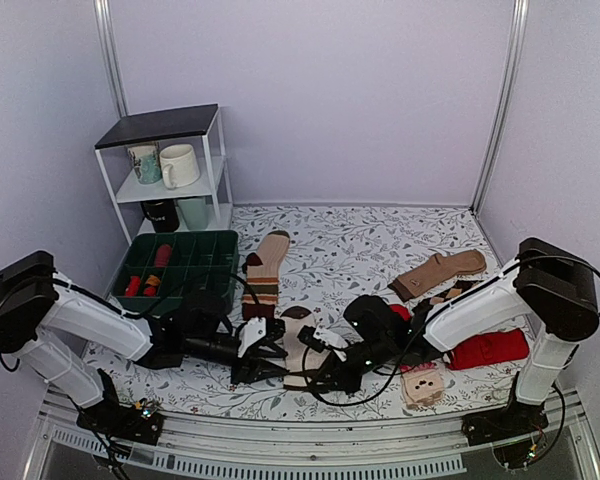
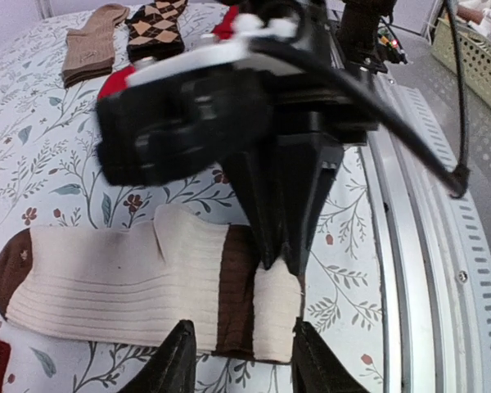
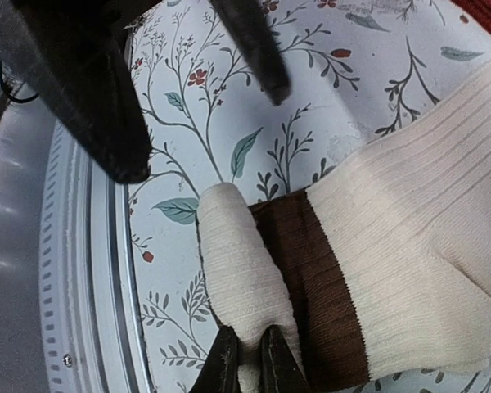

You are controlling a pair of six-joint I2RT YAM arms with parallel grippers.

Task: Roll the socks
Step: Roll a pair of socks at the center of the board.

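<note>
One of the socks (image 2: 131, 286) lies flat on the floral mat, cream-white with a brown toe at the far end and a wide dark brown band (image 2: 236, 295). Its cuff end is folded over into a short cream roll (image 3: 241, 262) beside the band. My right gripper (image 3: 250, 365) is shut on that roll, pinching its near end. In the left wrist view it comes down from above onto the roll's far edge. My left gripper (image 2: 245, 364) is open, with its fingers (image 2: 176, 360) on either side of the roll and not touching it. From above, both grippers meet over the sock (image 1: 300, 345).
A striped tan sock (image 1: 265, 268) lies behind, next to a green compartment bin (image 1: 180, 262). Brown (image 1: 440, 272), argyle (image 1: 452, 292), red (image 1: 490, 348) and small beige (image 1: 423, 386) socks lie to the right. A white shelf with mugs (image 1: 170, 165) stands back left. A metal rail (image 1: 280, 440) runs along the near edge.
</note>
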